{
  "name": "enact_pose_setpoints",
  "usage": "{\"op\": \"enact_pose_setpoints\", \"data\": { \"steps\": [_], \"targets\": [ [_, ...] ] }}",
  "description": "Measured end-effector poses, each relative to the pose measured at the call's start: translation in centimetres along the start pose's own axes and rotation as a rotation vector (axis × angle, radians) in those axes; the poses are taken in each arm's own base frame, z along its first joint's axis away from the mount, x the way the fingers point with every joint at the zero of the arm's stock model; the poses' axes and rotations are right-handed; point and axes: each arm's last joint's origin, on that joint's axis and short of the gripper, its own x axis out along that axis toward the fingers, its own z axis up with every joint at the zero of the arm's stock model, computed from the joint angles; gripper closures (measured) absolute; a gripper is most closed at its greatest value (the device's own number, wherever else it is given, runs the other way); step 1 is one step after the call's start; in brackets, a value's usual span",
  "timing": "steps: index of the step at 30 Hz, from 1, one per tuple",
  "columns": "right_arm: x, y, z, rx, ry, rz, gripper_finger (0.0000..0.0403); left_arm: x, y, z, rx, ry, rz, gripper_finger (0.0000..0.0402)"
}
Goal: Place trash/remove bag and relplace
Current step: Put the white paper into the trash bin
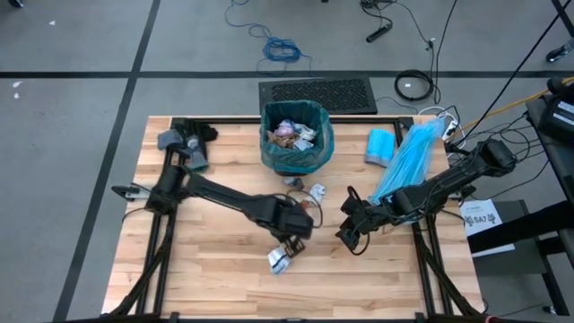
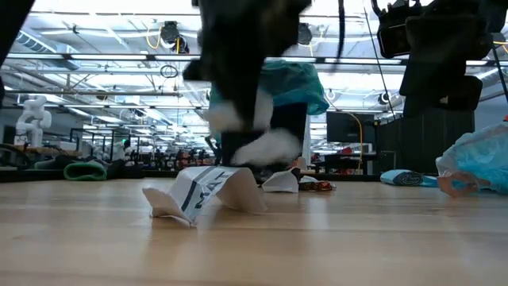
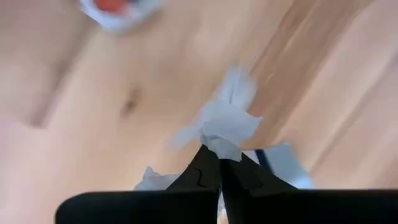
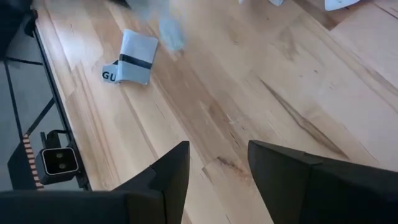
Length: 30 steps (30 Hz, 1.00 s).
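Crinkly translucent plastic bag (image 1: 316, 144), crumpled paper trash (image 1: 279, 260), smooth matt wooden table (image 1: 215, 269).

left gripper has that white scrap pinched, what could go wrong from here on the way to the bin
The left gripper pinches the white scrap only by its edge, so it may slip out before reaching the bin.

The bin already looks heaped inside its teal bag, so another piece could roll off.

The white wrapper lies right below the gripper and might get nudged.
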Motion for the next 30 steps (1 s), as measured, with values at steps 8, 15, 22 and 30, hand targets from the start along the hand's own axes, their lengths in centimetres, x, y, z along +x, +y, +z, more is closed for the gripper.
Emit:
{"op": "enact_pose_setpoints", "data": {
  "steps": [8,15,22,30],
  "targets": [
    [0.0,0.0,0.0,-0.018,-0.002,-0.001,0.0248,-10.6,1.4,-1.9,-0.136,-0.258,-0.067,0.0399],
    [0.0,0.0,0.0,-0.020,-0.003,-0.001,0.0248,-17.8,4.0,-3.9,-0.186,-0.491,-0.102,0.0400],
    [0.0,0.0,0.0,-0.011,-0.004,-0.002,0.0248,-21.0,7.6,-3.1,-0.203,-0.649,-0.030,0.0400],
    [0.0,-0.1,0.2,0.069,-0.082,-0.037,0.0248,-21.3,13.0,2.5,-0.094,-0.692,-0.014,0.0400]
  ]
}}
